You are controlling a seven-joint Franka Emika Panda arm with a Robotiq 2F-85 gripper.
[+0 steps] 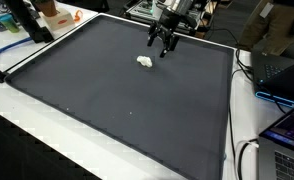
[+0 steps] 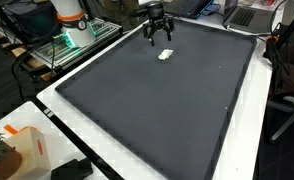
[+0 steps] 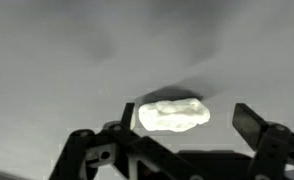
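Observation:
A small white lumpy object (image 1: 145, 62) lies on the dark grey mat (image 1: 117, 100) near its far edge; it also shows as the white object (image 2: 165, 55) on the mat (image 2: 157, 110). My gripper (image 1: 163, 45) hangs just above the mat beside it, jaws open and empty, seen too as the gripper (image 2: 156, 36). In the wrist view the white object (image 3: 172, 115) lies between the two spread fingers, closer to the left finger (image 3: 127, 116) than the right one (image 3: 249, 122); the gripper (image 3: 187, 120) holds nothing.
A white border (image 1: 27, 105) frames the mat. Cables and a laptop (image 1: 287, 70) sit along one side. An orange and white box (image 2: 22, 150) and a dark device (image 2: 72, 170) rest near a corner. My own base (image 2: 72, 25) stands beyond the mat.

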